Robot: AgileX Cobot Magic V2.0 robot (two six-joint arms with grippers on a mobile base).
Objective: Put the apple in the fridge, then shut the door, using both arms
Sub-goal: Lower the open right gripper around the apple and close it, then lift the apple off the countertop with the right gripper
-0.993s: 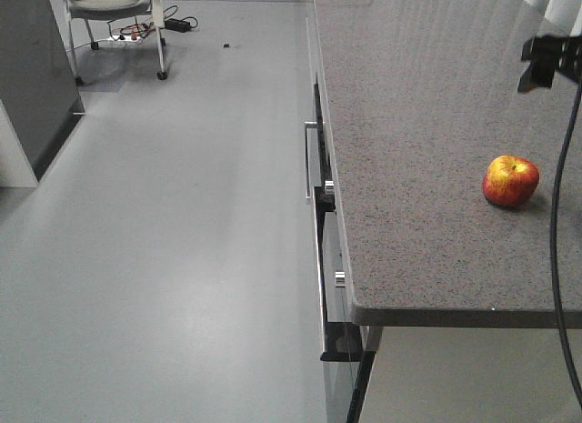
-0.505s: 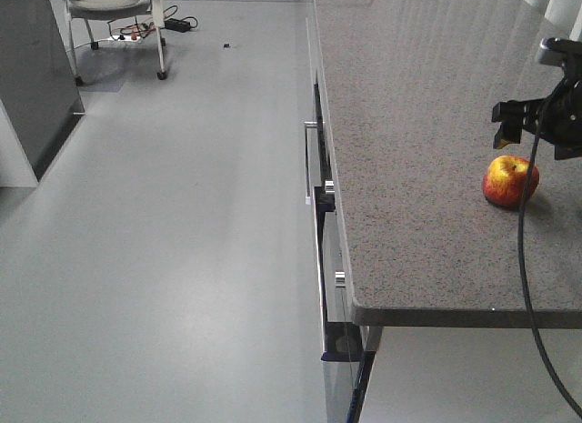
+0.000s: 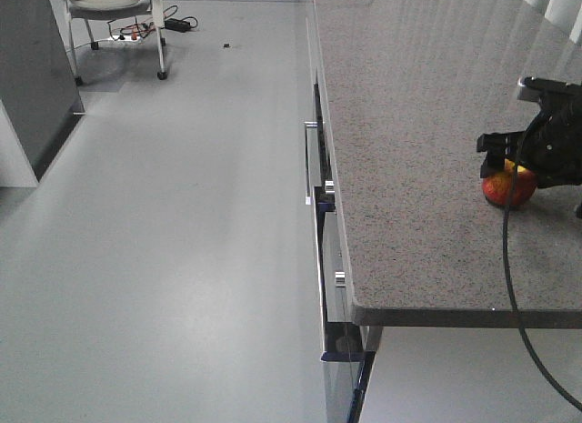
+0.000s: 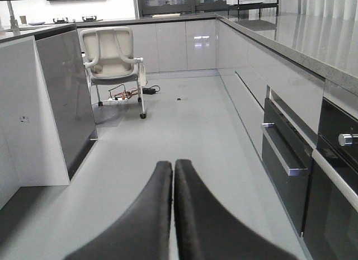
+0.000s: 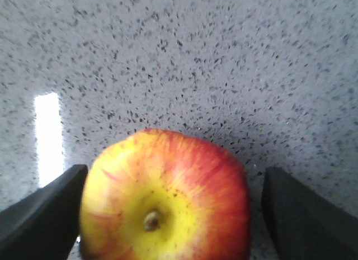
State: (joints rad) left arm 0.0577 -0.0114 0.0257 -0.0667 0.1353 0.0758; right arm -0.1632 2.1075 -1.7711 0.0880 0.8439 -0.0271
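Small round apple point(image 5: 165, 198): red streaks over yellow, clear yellow round the brown stem, fine dark freckles. Polished stone counter point(image 5: 179, 58): grey, densely flecked with black and white. Right tool point(image 5: 173, 215): matt black. Left tool point(image 4: 173, 215): the same black. Smooth floor point(image 3: 182, 214): pale grey. Moulded wheeled chair point(image 4: 114, 53): cream-white. Glossy cabinet drawers point(image 4: 285, 117): black, with silver bar handles point(image 4: 279, 159).

Grey floor point(image 3: 182, 259), speckled counter point(image 3: 409, 123), white chair point(image 4: 114, 53).
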